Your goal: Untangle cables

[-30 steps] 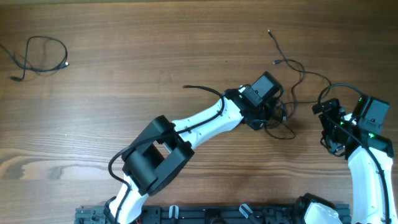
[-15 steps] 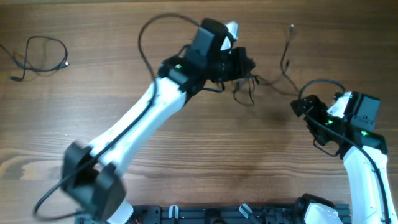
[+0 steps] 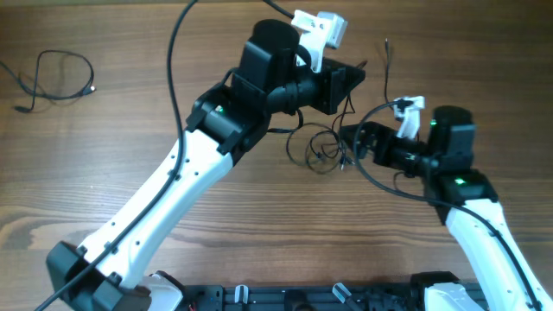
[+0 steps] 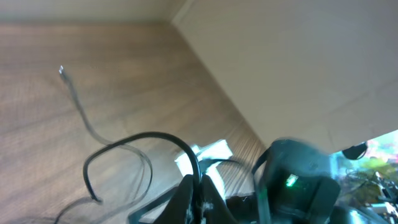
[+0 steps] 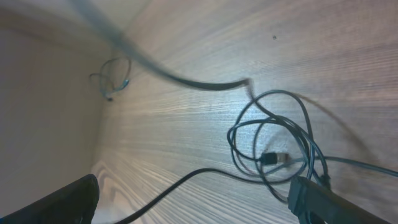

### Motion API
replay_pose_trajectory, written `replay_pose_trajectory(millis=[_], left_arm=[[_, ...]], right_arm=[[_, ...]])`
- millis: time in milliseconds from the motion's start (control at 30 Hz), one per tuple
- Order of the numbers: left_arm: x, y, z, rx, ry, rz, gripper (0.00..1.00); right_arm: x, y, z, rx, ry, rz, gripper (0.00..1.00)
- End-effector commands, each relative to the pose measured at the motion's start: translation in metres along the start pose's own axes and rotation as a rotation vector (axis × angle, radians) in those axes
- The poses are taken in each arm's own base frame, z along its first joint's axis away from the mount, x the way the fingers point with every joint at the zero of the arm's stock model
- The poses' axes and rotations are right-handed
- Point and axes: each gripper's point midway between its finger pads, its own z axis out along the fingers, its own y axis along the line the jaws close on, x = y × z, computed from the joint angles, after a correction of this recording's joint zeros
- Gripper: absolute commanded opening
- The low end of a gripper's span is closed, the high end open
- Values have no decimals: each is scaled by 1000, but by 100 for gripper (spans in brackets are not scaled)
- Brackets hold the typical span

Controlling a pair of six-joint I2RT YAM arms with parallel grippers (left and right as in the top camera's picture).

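A knot of thin black cables (image 3: 318, 149) lies in loose loops on the wooden table, and one strand runs up to a plug end (image 3: 385, 43). My left gripper (image 3: 352, 78) is raised above the loops, shut on one black cable (image 4: 149, 135) that arches out of its fingers (image 4: 186, 194). Another thin strand ends in a silvery plug (image 4: 61, 70). My right gripper (image 3: 352, 138) stands open just right of the loops, raised above the table. Its view shows the loops (image 5: 273, 146) and a small plug (image 5: 278, 158) close in front of the gripper (image 5: 193, 194). A separate cable (image 3: 54, 76) lies at the far left.
The separate cable also shows far off in the right wrist view (image 5: 113, 78), near the table's edge by a pale wall. The left arm's own thick cable (image 3: 177, 60) arcs high over the table. The two arms stand close together above the loops.
My left gripper swung up with the cable, dragging the knot leftward over the table. My right gripper moved left and now stands beside the loops.
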Motion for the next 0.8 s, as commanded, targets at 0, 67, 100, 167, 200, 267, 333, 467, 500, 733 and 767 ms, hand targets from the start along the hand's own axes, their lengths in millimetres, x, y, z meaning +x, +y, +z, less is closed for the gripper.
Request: replay_pose_trajectory(millis=[0,67,100,167,200,267,333,467,500,733,767], left_arm=[[-34,-30,-46,44,-124,85,4],[-47,-36,-69,39,-174,90,4],[-53,-37,-81,34,-199,81,4],[-64,-40,-106,24,-253,71,4],[-75,-42,-127,11,-304,78,4],[-86,-43,-153,-11,-365,95,4],[-97,-42,-182,-43,-432,113,4],[-105,-34,-226,-123,-519,117,4],[-104,-30,-232,-146,-522,106,4],[-90,26,-245,-322,-484,-34,4],[-89,34,-246,-347,-482,-51,4]], right_arm=[[-8,-29,16,174,-74,153,100],[-14,-48,23,251,-116,178,100],[-16,-58,25,286,-127,202,100],[-13,-75,33,335,-128,252,100],[-10,-85,38,360,-115,260,100],[-2,-108,45,431,-94,282,100],[7,-130,48,510,-80,303,100],[22,-162,50,600,-38,354,100],[23,-166,49,611,-38,362,100],[10,-191,29,681,-90,374,100],[9,-195,25,705,-87,348,100]])
